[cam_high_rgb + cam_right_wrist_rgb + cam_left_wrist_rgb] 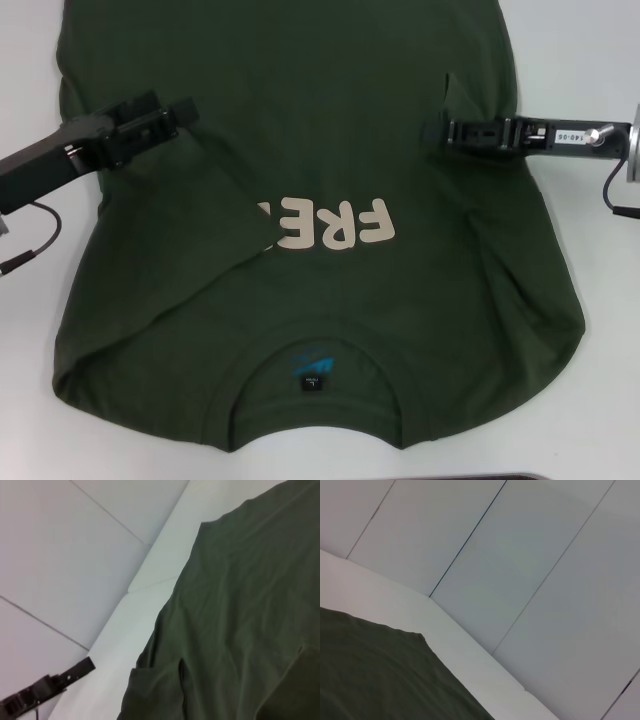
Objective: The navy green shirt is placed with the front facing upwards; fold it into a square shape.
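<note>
The navy green shirt (330, 200) lies spread front-up on the white desk (590, 60), collar and neck label (312, 372) at the near edge. A fold from the left covers part of the pale "FREE" letters (340, 225). The left gripper (185, 108) rests over the shirt's left side; whether its fingers are open or closed cannot be told. The right gripper (447, 132) sits at the shirt's right side, fingers opening at a raised fold of the cloth.
</note>
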